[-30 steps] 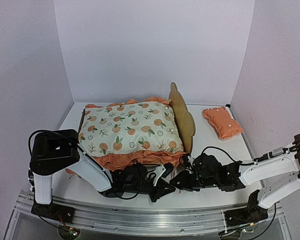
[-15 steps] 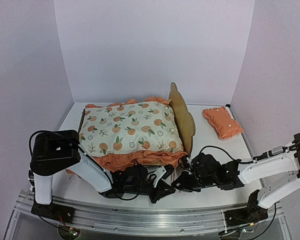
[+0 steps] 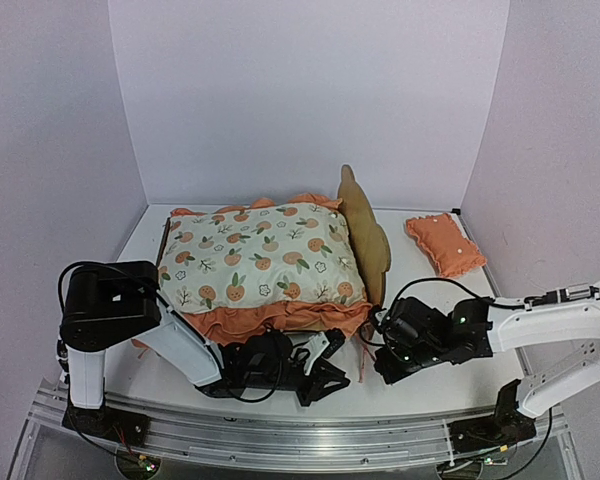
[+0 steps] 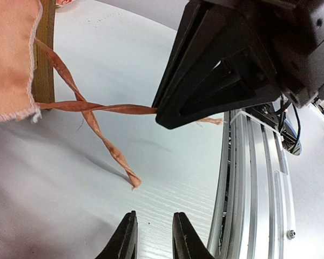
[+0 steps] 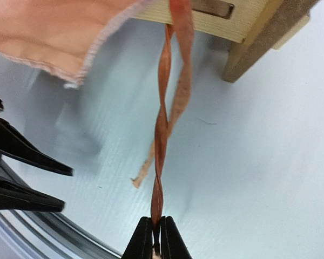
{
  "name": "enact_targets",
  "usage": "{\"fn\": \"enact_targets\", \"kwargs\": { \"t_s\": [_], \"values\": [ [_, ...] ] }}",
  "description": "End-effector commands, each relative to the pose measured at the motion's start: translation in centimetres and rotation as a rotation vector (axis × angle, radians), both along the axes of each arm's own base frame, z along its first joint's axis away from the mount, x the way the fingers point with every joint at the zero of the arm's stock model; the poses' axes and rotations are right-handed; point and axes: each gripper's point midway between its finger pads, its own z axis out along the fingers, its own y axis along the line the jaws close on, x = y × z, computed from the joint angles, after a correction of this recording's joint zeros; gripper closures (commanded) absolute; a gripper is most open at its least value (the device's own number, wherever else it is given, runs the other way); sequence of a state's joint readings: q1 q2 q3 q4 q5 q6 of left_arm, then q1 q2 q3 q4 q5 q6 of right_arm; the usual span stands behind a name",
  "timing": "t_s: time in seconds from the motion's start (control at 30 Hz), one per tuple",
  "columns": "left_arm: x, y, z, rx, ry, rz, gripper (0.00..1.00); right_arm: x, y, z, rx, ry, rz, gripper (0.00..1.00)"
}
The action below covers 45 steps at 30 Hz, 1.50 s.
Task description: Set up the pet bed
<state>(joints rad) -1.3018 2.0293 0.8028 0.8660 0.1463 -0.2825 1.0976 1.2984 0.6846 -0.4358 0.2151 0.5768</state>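
Entry: right gripper (image 5: 156, 240) is pinching the twisted orange tie strap (image 5: 161, 135); left gripper (image 4: 154, 237) is hovering narrowly parted, gripping nothing; pet bed (image 3: 368, 245) is lying mid-table under the mattress pad (image 3: 260, 255), long axis left-right, head end pointing right.

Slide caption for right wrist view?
Right gripper pinching an orange tie, twisted with a second, running to the pet bed.

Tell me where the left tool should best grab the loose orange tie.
Probably the loose tie's free end, coming low from the left where the left tool faces it: that end lies alone on the table, while the crossing sits by the pet bed.
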Motion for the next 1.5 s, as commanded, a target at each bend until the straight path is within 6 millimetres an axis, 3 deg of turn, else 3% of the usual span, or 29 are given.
{"fn": "enact_targets", "kwargs": {
  "t_s": [0.0,0.07,0.23,0.33,0.43,0.57,0.67,0.83,1.0,1.23,1.47],
  "values": [
    [1.0,-0.5,3.0,-0.086,-0.070,0.027,0.76,1.3,-3.9,-0.9,-0.189,-0.094,-0.020,0.86],
    [1.2,-0.4,3.0,-0.085,-0.071,0.030,0.76,1.9,-4.4,-1.1,-0.218,-0.116,-0.045,0.80],
    [1.3,-0.4,3.0,-0.084,-0.075,0.037,0.76,2.2,-4.9,-1.5,-0.227,-0.108,-0.082,0.76],
    [1.7,-0.5,3.4,-0.091,-0.101,0.048,0.76,1.5,-3.8,-0.8,-0.151,-0.070,-0.069,0.73],
    [2.4,-0.8,4.0,-0.111,-0.122,0.080,0.76,-0.5,-2.7,-1.3,-0.018,0.013,-0.035,0.64],
    [3.7,-1.8,5.4,-0.164,-0.122,0.134,0.75,-1.4,-4.4,-3.2,0.023,0.043,-0.133,0.61],
    [4.5,-3.3,6.4,-0.212,-0.095,0.169,0.72,-1.1,-4.0,-3.4,0.039,0.028,-0.136,0.60],
    [6.9,-4.8,5.0,-0.184,-0.082,0.303,0.65,-1.3,-2.5,-4.2,0.067,0.043,-0.071,0.59],
    [9.2,-4.8,3.9,-0.142,-0.134,0.452,0.69,-0.9,-3.3,-4.6,0.033,0.011,-0.074,0.58],
    [9.3,-4.7,2.5,-0.098,-0.110,0.518,0.69,-0.3,-3.7,-3.3,0.054,-0.086,-0.013,0.57],
    [9.4,-5.8,2.6,-0.141,-0.099,0.520,0.67,-1.2,-3.4,-3.8,0.061,-0.042,0.012,0.58]
  ]
}}
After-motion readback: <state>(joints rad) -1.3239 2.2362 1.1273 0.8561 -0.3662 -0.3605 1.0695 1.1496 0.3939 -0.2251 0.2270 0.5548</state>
